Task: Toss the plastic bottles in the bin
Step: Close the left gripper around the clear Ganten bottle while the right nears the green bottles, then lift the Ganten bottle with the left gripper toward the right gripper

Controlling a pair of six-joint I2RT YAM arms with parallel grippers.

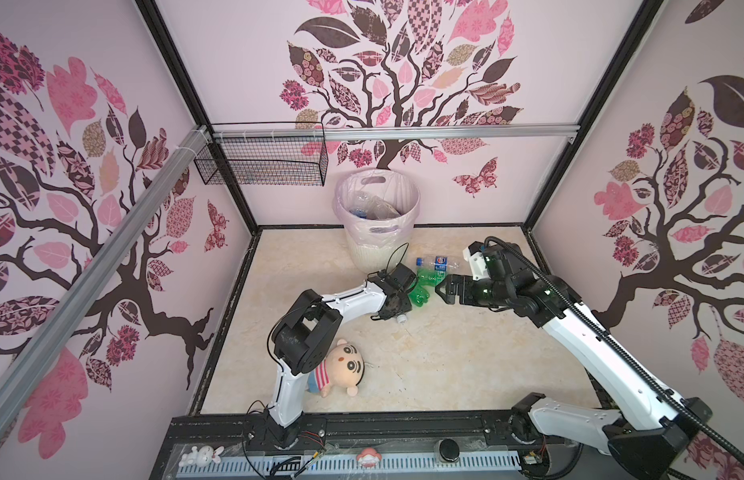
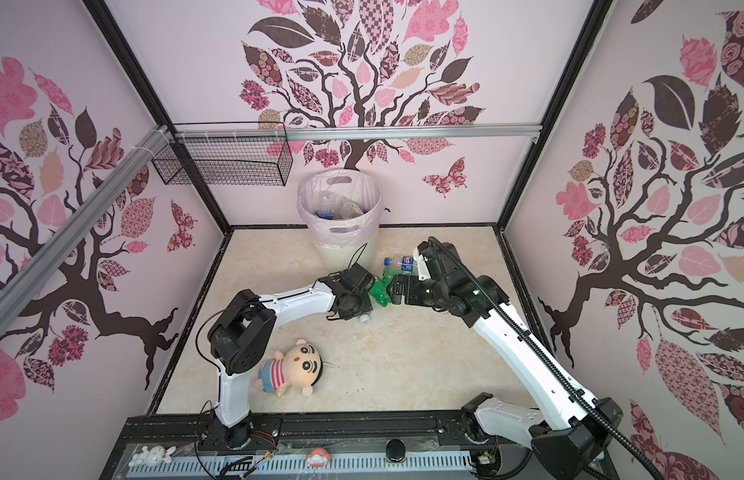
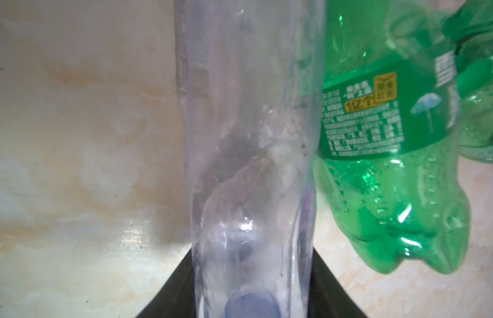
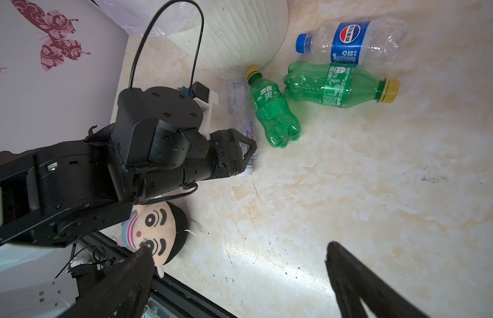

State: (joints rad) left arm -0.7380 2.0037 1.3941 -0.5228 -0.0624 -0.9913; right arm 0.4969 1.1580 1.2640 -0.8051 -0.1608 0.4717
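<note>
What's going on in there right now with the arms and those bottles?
The left claw is closing on a clear bottle that lies on the floor, right beside a green bottle. The right claw hangs open above the floor, holding nothing. A second green bottle and a blue-labelled bottle lie near the foot of the bin, which already holds discarded bottles. The plush doll lies apart from them, untouched.

Bare floor [image 1: 466,353] (bottles [image 4: 273,115] beside bin [image 1: 370,253])
</note>
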